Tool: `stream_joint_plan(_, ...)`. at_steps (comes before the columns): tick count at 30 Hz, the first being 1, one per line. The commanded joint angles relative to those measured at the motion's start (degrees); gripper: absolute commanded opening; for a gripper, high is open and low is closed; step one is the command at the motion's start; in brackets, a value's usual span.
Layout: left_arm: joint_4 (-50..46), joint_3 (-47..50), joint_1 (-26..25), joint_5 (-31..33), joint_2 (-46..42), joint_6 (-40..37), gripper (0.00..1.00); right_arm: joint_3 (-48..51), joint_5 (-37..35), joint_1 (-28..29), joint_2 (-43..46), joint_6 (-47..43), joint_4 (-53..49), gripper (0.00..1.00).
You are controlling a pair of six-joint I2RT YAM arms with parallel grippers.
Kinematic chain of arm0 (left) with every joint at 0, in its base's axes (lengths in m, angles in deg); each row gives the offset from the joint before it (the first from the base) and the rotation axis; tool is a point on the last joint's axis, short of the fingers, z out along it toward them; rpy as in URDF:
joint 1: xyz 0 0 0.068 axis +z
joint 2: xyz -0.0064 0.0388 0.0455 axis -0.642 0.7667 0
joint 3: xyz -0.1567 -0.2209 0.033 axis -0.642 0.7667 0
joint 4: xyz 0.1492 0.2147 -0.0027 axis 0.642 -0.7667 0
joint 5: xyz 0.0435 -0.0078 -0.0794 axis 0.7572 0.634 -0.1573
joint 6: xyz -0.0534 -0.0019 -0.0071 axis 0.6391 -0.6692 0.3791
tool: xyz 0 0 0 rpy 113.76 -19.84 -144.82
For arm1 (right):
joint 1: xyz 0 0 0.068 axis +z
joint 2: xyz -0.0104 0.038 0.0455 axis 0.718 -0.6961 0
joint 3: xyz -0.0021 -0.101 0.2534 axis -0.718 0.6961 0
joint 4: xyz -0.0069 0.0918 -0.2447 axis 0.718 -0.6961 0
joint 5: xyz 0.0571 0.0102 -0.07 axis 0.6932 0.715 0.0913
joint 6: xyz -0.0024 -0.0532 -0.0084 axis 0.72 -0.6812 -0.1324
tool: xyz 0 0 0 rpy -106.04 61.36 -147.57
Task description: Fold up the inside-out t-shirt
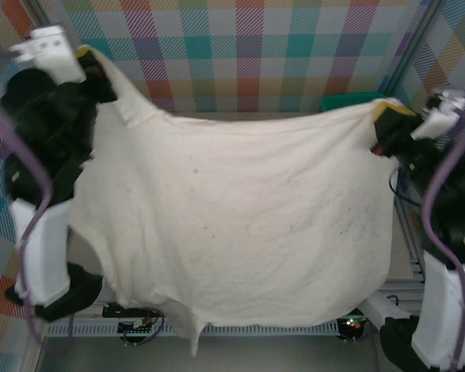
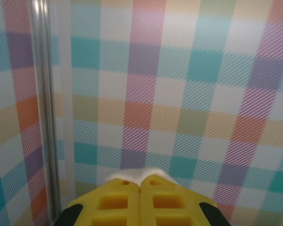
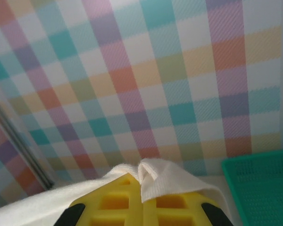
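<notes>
Left end effector point(image 1: 84, 54) pressed together on one top corner of the inside-out t-shirt point(image 1: 240, 217). In the left wrist view just a small white tuft point(image 2: 132, 174) pokes past the yellow tips point(image 2: 140, 184). Right end effector point(image 1: 389, 115) also clamped on the other top corner, and there a thicker fold of cloth point(image 3: 170, 181) drapes over the tips point(image 3: 142, 184).

The shirt hangs in the air, spread between the two arms. Its left corner is higher than the right, the top edge sags a bit, and the ragged lower edge is down by the arm bases point(image 1: 54, 298).

Risks, as a judgement:
- The left pinch looks thin, so a pull apart or a quick swing could slip that corner out and drop the whole side.
- The lower edge and the dangling point of cloth sit near the hardware at the near edge, so they may snag or drag while lowering.
- With the corners at uneven heights, the shirt could lie down skewed and bunch.
- The green basket point(image 3: 264, 188) sits just beside the right end effector, so the cloth could catch on its rim.

Writing: none readable. No brand, tag or print on the shirt, just small dark specks. The checked backdrop point(image 2: 188, 94) carries no text.
</notes>
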Motion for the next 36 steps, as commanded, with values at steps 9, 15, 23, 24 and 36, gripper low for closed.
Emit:
stream_joint_plan(9, 3.11, -41.09, 14.25, -15.76, 69.03, 7.11, 0.45, -18.64, -1.62, 0.53, -67.60, 5.89, 19.39, 0.28)
stream_joint_plan(15, 13.14, -26.45, 17.02, -20.84, 66.79, 17.00, 0.72, -62.29, 2.94, 2.12, -94.45, 4.78, -4.15, 0.52)
stream_joint_plan(23, 0.94, -3.54, 15.70, -25.88, 47.51, 20.30, 0.89, -9.03, -0.66, 9.31, -63.05, -3.46, 10.62, 0.69)
stream_joint_plan(24, 3.78, 5.07, 15.46, -25.92, 42.49, 21.73, 0.90, -2.71, -0.13, 9.71, -58.95, -2.92, 12.66, 0.69)
stream_joint_plan(36, 21.50, 68.48, 14.44, -33.79, 7.53, 34.48, 0.90, 5.14, 0.99, 9.29, -61.52, -1.86, 2.38, 0.57)
